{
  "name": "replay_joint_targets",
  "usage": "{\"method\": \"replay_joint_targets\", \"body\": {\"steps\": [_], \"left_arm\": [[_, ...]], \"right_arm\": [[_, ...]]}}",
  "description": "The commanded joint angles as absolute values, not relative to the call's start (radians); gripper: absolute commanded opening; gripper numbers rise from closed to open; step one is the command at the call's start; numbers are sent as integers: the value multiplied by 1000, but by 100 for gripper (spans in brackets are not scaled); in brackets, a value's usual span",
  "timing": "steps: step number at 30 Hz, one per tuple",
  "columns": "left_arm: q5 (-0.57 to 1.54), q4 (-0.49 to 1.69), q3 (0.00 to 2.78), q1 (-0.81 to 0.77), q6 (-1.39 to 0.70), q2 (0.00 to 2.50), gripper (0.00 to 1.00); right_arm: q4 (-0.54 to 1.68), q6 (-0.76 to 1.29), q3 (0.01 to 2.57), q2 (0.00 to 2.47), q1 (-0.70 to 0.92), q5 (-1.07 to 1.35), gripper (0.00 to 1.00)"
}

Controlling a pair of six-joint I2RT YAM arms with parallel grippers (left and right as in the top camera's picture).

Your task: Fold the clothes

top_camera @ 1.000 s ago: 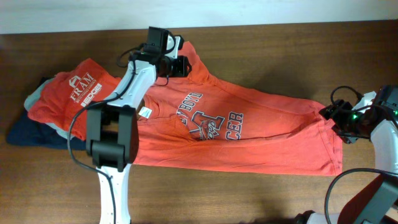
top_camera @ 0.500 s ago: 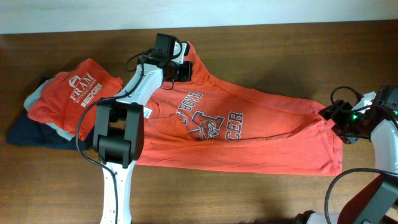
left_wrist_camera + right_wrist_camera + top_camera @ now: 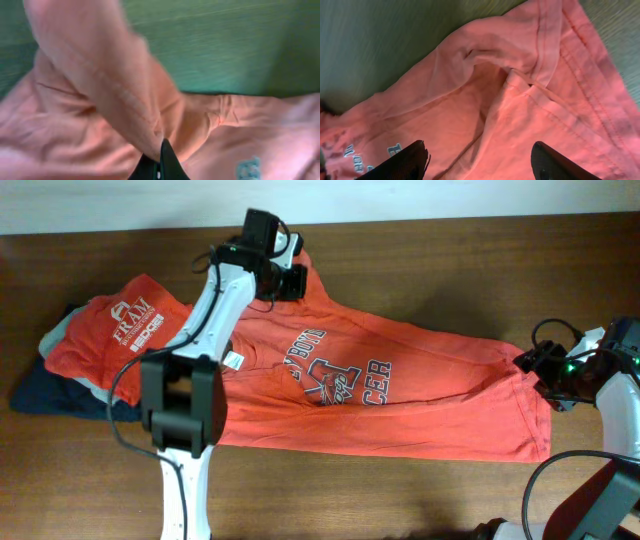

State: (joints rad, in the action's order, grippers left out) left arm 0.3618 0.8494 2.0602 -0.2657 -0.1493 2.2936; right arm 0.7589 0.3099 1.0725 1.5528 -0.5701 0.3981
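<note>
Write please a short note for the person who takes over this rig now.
Left hand: shut on the far sleeve of the T-shirt, cloth raised.
Right hand: open, over the hem end, holding nothing.
T-shirt: partly folded, print-up on the table, wrinkled, beside the folded pile.
Done: near side folded over part of the print.
Left: the far side's fold and those after it.

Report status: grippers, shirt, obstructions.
Left gripper shut on orange-red SOCCER T-shirt, far edge pinched up. Right gripper open over hem end. T-shirt partly folded, near side laid over. Folded red FRAM shirt lies beside collar end.
</note>
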Motion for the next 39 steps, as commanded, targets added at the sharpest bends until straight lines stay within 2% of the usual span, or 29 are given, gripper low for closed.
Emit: {"method": "replay_joint_targets", "body": {"steps": [1, 11, 22, 39], "left_arm": [[369, 900, 2091, -266, -118, 2191, 0], [369, 1118, 2091, -274, -113, 2178, 1], [340, 1258, 2091, -302, -73, 2178, 0], [187, 1457, 2091, -402, -73, 2178, 1]], "right_arm": [[759, 303, 1085, 1546, -575, 355, 72], [750, 302, 1085, 1557, -569, 353, 72], [747, 303, 1083, 1652, -511, 348, 72], [745, 303, 1083, 1654, -510, 347, 72]]}}
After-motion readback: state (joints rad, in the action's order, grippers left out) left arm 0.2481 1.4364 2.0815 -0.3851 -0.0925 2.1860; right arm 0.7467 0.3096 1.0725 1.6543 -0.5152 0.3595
